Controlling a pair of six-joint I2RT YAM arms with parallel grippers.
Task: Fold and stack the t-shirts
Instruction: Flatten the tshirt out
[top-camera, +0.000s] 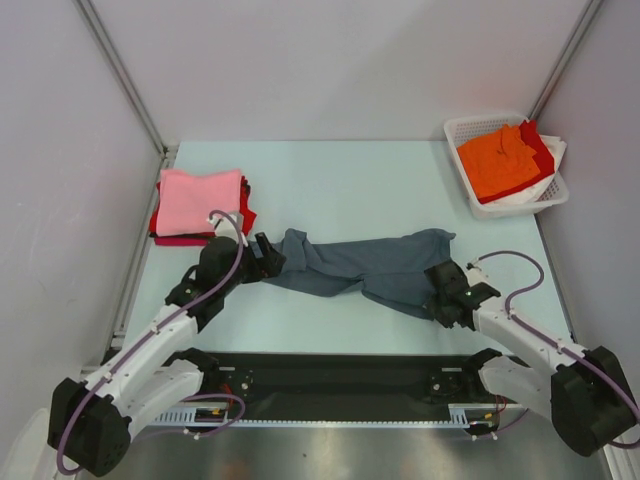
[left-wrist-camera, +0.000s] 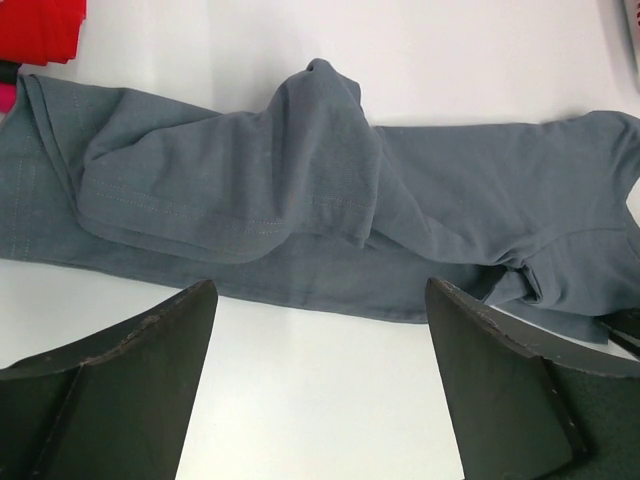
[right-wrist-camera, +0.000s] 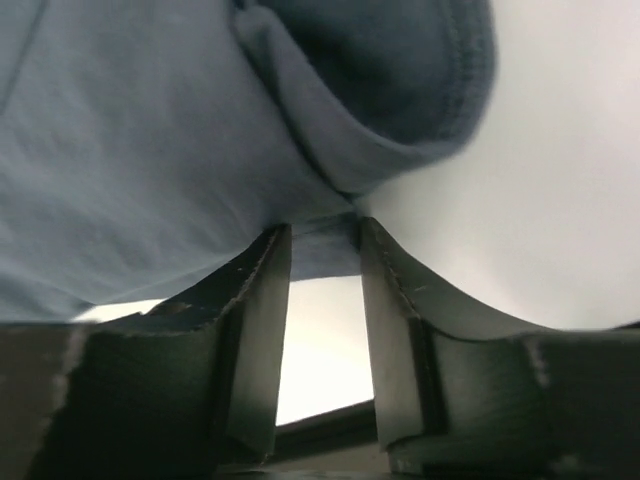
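Three grey walls (top-camera: 330, 60) enclose the pale blue table (top-camera: 350, 170); mid-frame, left gripper (left-wrist-camera: 320, 290) gapes empty, right gripper (right-wrist-camera: 322, 230) is closing on the slate t-shirt (top-camera: 360, 262).

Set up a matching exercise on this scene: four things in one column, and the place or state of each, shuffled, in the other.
Things
1. pink t-shirt
2. orange t-shirt
3. blue-grey t-shirt
4. left end effector

Places or states
A. lying in the white basket
B. jaws wide open, holding nothing
C. stretched out, crumpled, across the middle of the table
D. on top of the folded stack at the far left

Pairs: 1-D; 2-A; 3-C; 4-B
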